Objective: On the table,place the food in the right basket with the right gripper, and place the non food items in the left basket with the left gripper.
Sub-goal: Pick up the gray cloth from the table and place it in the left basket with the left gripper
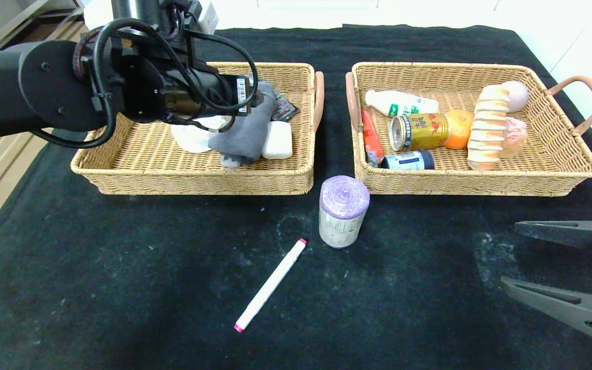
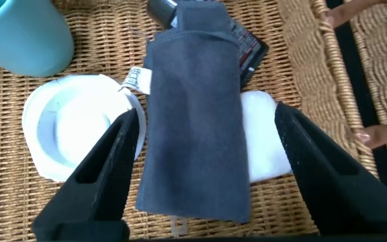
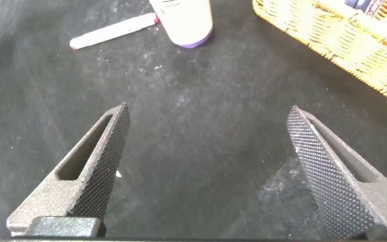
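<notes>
- Baskets: two alike, side by side at the far half of the table (image 1: pixel 121 267). The left basket (image 1: pixel 193 177) and the right basket (image 1: pixel 481 180) stand near each other with a strip of black cloth between their inner handles.
- Non-food items: three. The grey towel (image 2: pixel 193 114) lies folded in the left basket, across a white lidded cup (image 2: pixel 76 124) and a white bar (image 2: pixel 264 144). The purple-topped roll (image 1: pixel 343 210) stands upright on the cloth, just in front of the near left corner of the right basket. The white marker (image 1: pixel 270 285) lies flat on the cloth, slanted, near the roll but apart from it.
- Food items named in the task: three, all inside the right basket. The bread roll (image 1: pixel 487 128) lies toward its right side; the gold can (image 1: pixel 419 131) lies on its side left of the centre; the orange sausage (image 1: pixel 372 137) lies along the left wall.
- Other contents of the right basket: a white bottle (image 1: pixel 399 103), an orange fruit (image 1: pixel 459 128) touching the can, a dark blue can (image 1: pixel 409 160), and two pinkish round pieces beside the bread roll.
- Other contents of the left basket: a dark packet (image 2: pixel 244 44) under the towel's far end and a blue cup (image 2: pixel 22 33).
- Left gripper (image 2: pixel 207 151): over the left basket, directly above the towel, jaws apart with one finger on each side of the towel and not clamping it. In the head view the arm hides part of the basket's left interior.
- Right gripper (image 3: pixel 207 168): low over bare cloth at the table's near right, jaws wide apart, holding nothing.
</notes>
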Robot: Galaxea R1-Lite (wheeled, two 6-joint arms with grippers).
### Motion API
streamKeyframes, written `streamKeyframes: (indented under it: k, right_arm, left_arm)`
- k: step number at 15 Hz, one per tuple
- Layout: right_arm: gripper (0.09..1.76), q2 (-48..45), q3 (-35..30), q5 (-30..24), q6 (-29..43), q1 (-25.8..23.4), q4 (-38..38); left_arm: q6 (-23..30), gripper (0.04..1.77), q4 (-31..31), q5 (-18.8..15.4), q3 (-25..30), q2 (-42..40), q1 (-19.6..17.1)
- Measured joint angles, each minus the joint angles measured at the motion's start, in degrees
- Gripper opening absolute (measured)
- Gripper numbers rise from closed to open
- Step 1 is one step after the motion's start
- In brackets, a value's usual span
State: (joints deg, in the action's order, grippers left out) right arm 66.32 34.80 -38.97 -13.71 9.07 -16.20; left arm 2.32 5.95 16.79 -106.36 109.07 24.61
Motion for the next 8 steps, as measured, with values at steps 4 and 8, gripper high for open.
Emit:
streamKeyframes:
  k: [4,8]
  right_arm:
    - [1.71,-0.33,0.02,0.02,0.07,-0.10,-0.05]
    - [1.71,-1.07,0.06,0.00,0.18,-0.15,-0.02]
  left_arm:
    - [-0.54,1.57,0.17,-0.09,3.61,-3.39,4.57]
    - [-1.50,1.63,-0.28,0.00,10.69,-8.13,11.39]
